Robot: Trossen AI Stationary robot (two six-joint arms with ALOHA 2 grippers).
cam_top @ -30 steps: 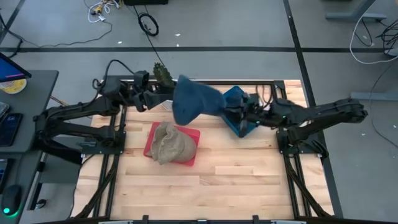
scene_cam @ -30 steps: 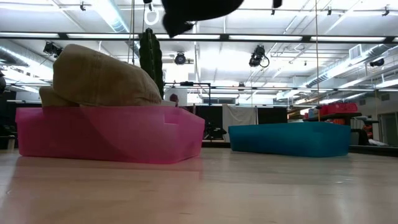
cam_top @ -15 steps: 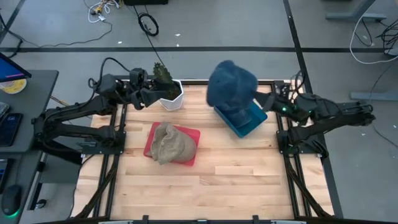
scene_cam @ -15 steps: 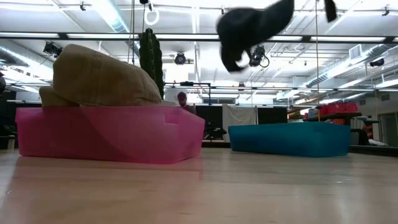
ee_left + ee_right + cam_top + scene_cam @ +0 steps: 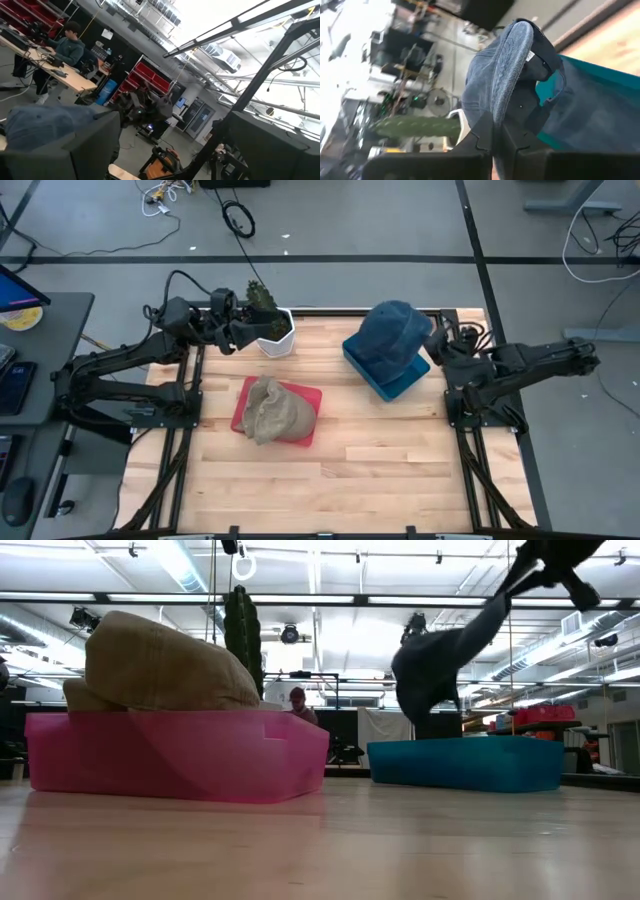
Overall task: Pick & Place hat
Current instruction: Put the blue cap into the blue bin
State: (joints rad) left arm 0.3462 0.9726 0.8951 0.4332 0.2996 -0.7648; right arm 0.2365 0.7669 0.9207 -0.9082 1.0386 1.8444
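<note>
A blue denim hat (image 5: 392,332) hangs from my right gripper (image 5: 432,343) over the teal bin (image 5: 392,376) at the table's far right. In the low view the hat (image 5: 440,665) slopes down from the gripper (image 5: 517,582), and its lower end hangs just above the bin's rim. In the right wrist view the gripper (image 5: 495,137) is shut on the hat. My left gripper (image 5: 240,337) is open and waits by the white plant pot (image 5: 275,337); its wrist view (image 5: 170,150) shows nothing between the fingers. A tan hat (image 5: 272,410) lies in the pink bin (image 5: 310,402). My right gripper pinches the blue hat's rim edge (image 5: 501,107) between its two fingers, coming level from the table's right side and slightly above. The hat hangs below and to the left of the fingers, tilted, crown upward, with its lower end (image 5: 436,725) just above the teal bin.
A cactus plant (image 5: 242,635) in the white pot stands at the far edge beside my left gripper. The pink bin (image 5: 170,755) with the tan hat (image 5: 160,660) sits left of centre. Bare wood (image 5: 380,460) fills the near half. A person (image 5: 65,47) sits in the room beyond.
My right gripper has drawn back toward the table's right edge and come down. It carried the blue hat from the far middle, close to my left gripper, across to the teal bin. The hat has swung and dropped from high up until its lower end hangs just above the bin.
</note>
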